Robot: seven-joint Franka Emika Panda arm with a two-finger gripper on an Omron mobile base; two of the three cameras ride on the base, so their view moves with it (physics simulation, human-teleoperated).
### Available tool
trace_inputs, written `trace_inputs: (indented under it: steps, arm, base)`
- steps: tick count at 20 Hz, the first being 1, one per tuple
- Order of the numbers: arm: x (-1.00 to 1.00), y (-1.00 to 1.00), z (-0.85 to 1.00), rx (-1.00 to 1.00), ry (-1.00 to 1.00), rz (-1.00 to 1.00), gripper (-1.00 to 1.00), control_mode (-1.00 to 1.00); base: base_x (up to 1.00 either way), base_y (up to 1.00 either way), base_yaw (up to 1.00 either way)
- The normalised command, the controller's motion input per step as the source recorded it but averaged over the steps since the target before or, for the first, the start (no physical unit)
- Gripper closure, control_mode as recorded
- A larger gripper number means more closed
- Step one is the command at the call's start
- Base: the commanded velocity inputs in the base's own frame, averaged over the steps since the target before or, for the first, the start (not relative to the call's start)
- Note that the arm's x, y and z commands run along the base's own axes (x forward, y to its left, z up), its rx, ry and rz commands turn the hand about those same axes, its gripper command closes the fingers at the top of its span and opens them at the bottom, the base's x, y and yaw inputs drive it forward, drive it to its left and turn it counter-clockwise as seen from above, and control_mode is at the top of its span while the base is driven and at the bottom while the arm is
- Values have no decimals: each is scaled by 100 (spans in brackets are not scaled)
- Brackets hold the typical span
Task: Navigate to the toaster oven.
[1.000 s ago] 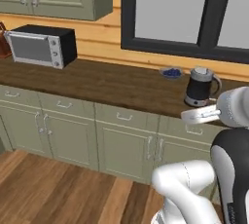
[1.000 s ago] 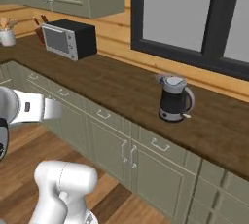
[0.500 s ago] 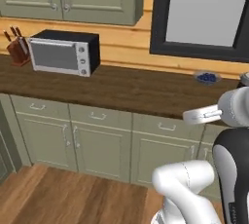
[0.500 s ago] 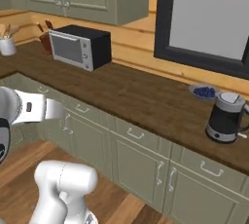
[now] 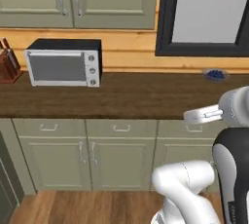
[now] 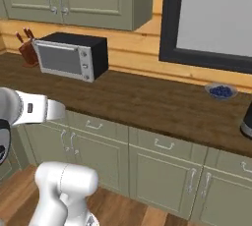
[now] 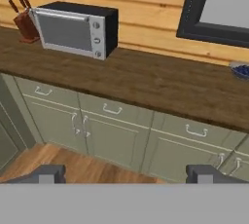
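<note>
My gripper [image 7: 126, 174] is open with nothing between its tips, held out over the wooden floor [image 7: 63, 162] before the cabinet doors [image 7: 112, 138]. Beyond it the toaster oven [image 7: 75, 29] stands at the far left of the tabletop [image 7: 160, 86], against the wall, door shut; I can read no writing on it. A knife block [image 7: 23, 23] just beside its left holds knives. Far right, a small bowl [image 6: 221, 91] holds blue pieces.

No readable text anywhere (toaster oven [image 5: 63, 63] knobs unmarked).
</note>
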Motion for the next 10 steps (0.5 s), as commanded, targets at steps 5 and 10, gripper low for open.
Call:
trace_inputs:
  steps: [5,10]
  arm:
    - [0,0,0,0,0,0,-100,100]
    - [0,0,0,0,0,0,-100,100]
  base:
    - [0,100,-32]
    - [38,100,-31]
